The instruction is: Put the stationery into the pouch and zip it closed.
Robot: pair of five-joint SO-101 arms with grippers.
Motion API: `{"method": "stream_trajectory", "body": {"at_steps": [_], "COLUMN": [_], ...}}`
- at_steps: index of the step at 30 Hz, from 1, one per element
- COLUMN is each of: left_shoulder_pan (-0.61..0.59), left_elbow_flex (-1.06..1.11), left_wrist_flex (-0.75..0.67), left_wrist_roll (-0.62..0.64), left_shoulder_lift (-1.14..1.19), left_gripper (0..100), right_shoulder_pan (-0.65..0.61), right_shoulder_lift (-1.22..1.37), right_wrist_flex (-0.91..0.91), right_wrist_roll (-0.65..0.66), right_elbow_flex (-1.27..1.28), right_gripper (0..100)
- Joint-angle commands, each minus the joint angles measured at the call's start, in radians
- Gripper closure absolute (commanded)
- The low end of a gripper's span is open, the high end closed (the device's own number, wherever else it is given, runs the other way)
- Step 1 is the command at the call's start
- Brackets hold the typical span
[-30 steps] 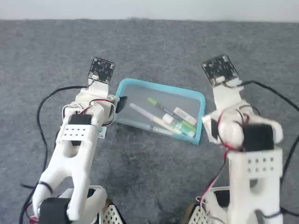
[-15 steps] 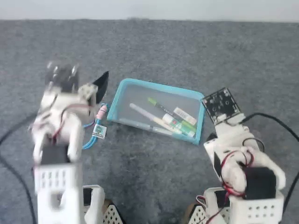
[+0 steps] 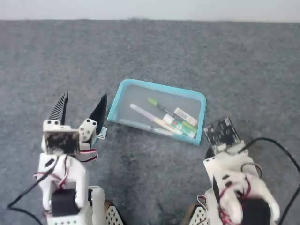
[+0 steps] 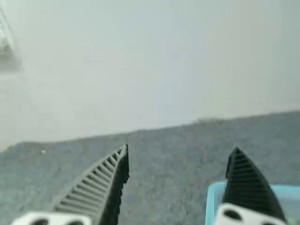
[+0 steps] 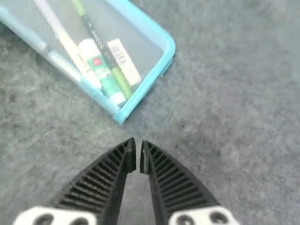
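Note:
A teal-edged see-through pouch (image 3: 117, 96) lies flat on the grey carpet, mid-table. Inside it are pens (image 3: 161, 108), a glue stick (image 5: 91, 51) and a small eraser (image 5: 123, 61). My left gripper (image 3: 80, 107) is raised just left of the pouch's left end and is open, with nothing between its black fingers (image 4: 110, 180). The pouch's corner (image 4: 212, 194) peeks in beside one finger. My right gripper (image 5: 137, 151) is shut on nothing and hovers over bare carpet, short of the pouch's near right corner (image 5: 150, 77).
Grey carpet (image 3: 154, 51) surrounds the pouch, with a pale wall (image 4: 150, 61) at the far edge. A small tag (image 3: 101, 133) lies by the pouch's left end, close to the left arm. The right arm's body (image 3: 234, 183) sits at the near right.
The right arm has drawn back from the pouch toward the near edge. The left gripper came away from the pouch's left end and now stands open. The pouch has not moved.

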Motion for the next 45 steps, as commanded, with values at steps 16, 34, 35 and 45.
{"method": "stream_trajectory", "body": {"at_steps": [16,34,35,45], "left_shoulder_pan": [-0.025,-0.026,-0.026,-0.026], "left_elbow_flex": [0.331,0.331,0.331,0.331], "left_wrist_flex": [0.488,0.480,0.480,0.480], "left_wrist_roll": [0.006,0.009,0.009,0.009], "left_shoulder_lift": [-0.032,-0.032,-0.032,-0.032], "left_gripper": [69,69,69,69], "right_shoulder_pan": [0.257,0.507,0.515,0.585], "right_shoulder_lift": [-0.116,-0.114,-0.114,-0.113], "right_wrist_flex": [-0.051,-0.275,-0.334,-0.584], "right_wrist_roll": [0.014,0.012,0.012,0.005], "right_elbow_flex": [0.077,0.408,0.488,0.709], "right_gripper": [99.1,99.1,99.1,99.1]}}
